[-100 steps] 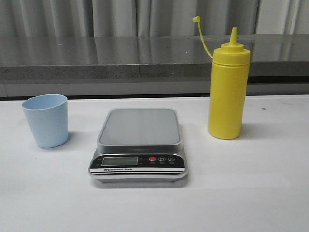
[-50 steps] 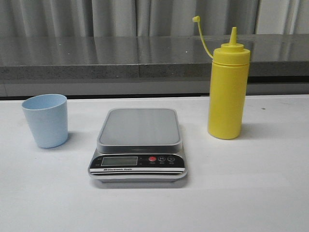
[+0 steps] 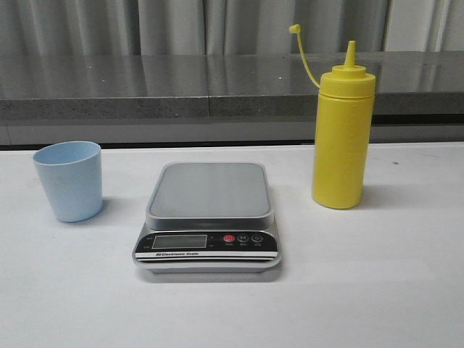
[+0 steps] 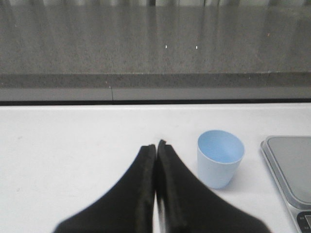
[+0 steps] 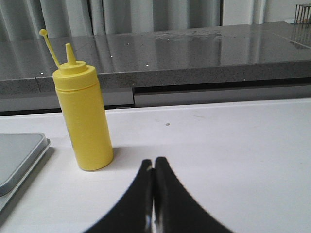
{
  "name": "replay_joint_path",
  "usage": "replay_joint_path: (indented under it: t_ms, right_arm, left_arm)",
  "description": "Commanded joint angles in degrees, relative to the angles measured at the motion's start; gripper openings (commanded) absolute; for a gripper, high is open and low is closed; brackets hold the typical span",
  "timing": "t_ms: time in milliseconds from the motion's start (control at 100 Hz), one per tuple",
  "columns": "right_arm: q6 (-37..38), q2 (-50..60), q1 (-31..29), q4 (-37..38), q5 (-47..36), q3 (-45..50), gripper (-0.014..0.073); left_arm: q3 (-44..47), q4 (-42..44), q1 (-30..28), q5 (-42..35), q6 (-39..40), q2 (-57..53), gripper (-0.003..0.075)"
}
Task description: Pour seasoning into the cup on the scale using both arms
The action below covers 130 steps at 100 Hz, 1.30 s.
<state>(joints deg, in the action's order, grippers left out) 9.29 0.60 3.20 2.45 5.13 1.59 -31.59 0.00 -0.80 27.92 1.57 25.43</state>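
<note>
Front and wrist views of the workspace, read from left to right. At far left we find the cup point(image 3: 69, 180), pale blue and upright on the white table point(image 3: 377, 290), well apart from the scale point(image 3: 208, 217) at centre; it is not yet on the platform, which is bare, and we cannot read the display. At right stands the seasoning bottle point(image 3: 342, 130), upright, its nozzle uncovered and its small cap point(image 3: 294, 29) held aloft on the tether. Neither arm appears in the front view. In the left wrist view we see the left gripper point(image 4: 156, 148) clenched, fingers pressed together on nothing, with the cup just beside and beyond its tips; in the right wrist view the right gripper point(image 5: 154, 165) is likewise pressed closed and empty, the bottle standing near and to one side. We judge that no step of the task has begun. The chief risks follow from this arrangement: clenched fingers advanced without opening would push the light cup or tip the tall bottle; an off-centre placement could leave the cup overhanging the platform; and, with the nozzle uncapped, squeezing or tilting the bottle early would spill seasoning on the table.
</note>
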Motion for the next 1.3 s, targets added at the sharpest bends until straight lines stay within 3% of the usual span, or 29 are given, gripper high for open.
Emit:
replay_joint_path:
  t_ms: [0, 90, 310, 400, 680, 940, 1290]
  right_arm:
    - [-0.01, 1.00, -0.50, 0.67, -4.59, -1.00, -0.0068]
    - [-0.01, 1.00, -0.50, 0.67, -4.59, -1.00, -0.0068]
    - [-0.01, 1.00, -0.50, 0.67, -4.59, -1.00, -0.0068]
    - [-0.01, 1.00, -0.50, 0.67, -4.59, -1.00, -0.0068]
    - [-0.01, 1.00, -0.50, 0.67, -4.59, -1.00, -0.0068]
    - [-0.01, 1.00, -0.50, 0.67, -4.59, -1.00, -0.0068]
    - [-0.01, 1.00, -0.50, 0.67, -4.59, -1.00, -0.0068]
  left_arm:
    - [-5.37, -0.70, -0.05, -1.45, -0.01, 6.45, -0.0017]
    - [-8.11, -0.79, 0.05, -1.58, -0.01, 11.30, 0.0033]
    - [-13.18, -2.99, 3.87, -1.95, -0.01, 22.62, 0.0372]
    - [-15.15, -2.99, 6.42, -2.10, -0.01, 27.60, 0.0447]
    - [-22.86, -3.09, 11.05, -2.58, -0.01, 44.13, 0.0443]
    - [-32.91, -4.77, 11.58, 6.04, -0.01, 57.64, 0.0438]
    - [-39.76, -2.75, 11.58, 5.83, -0.01, 70.77, 0.0438]
